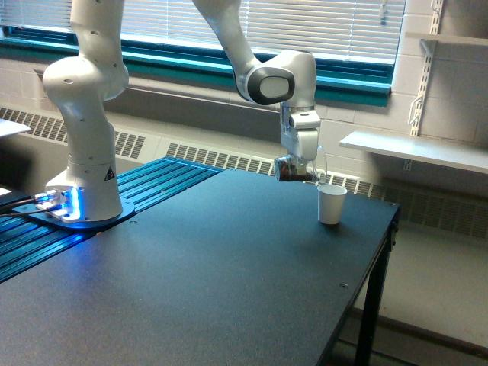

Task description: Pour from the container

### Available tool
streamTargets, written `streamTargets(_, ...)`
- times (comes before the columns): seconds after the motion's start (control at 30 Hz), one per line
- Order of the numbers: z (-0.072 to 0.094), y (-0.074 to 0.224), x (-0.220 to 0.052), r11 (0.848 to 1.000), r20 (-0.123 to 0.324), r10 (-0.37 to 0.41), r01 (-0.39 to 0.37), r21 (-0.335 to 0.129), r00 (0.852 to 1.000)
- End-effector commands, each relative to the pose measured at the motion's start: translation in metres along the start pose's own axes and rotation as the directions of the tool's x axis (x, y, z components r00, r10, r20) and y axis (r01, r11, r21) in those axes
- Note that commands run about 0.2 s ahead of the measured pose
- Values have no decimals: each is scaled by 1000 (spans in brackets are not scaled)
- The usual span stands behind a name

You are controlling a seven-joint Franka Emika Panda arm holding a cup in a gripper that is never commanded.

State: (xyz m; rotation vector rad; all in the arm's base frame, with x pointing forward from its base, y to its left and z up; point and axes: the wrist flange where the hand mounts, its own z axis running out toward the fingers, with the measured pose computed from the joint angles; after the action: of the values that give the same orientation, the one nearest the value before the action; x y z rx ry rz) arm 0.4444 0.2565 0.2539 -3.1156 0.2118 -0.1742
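My gripper [302, 162] hangs above the far right part of the black table [213, 267] and is shut on the container [296, 169], a small clear plastic cup with dark brown grains inside. The container is tipped on its side, its mouth towards the exterior view's right. A white paper cup [331, 203] stands upright on the table just below and to the right of the container. Nothing is visibly falling between them.
The arm's white base [84, 191] stands on blue ribbed rails [152, 183] at the exterior view's left. The table's right edge [381, 252] drops off close to the white cup. A white wall shelf [415, 149] sits behind on the right.
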Motion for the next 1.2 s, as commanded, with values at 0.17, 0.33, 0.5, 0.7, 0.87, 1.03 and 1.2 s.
streamTargets(0.17,1,-6,4,1000,15,-19,20,-24,1000)
streamTargets(0.33,3,-4,9,999,20,-25,26,-38,999)
streamTargets(0.5,2,-4,16,999,22,-18,19,-42,1000)
streamTargets(0.7,5,-4,19,998,32,-24,25,-56,999)
streamTargets(0.87,6,-5,20,997,47,-25,29,-67,999)
streamTargets(1.03,7,-6,21,996,66,-32,38,-81,997)
streamTargets(1.2,7,-5,25,995,69,-33,40,-93,997)
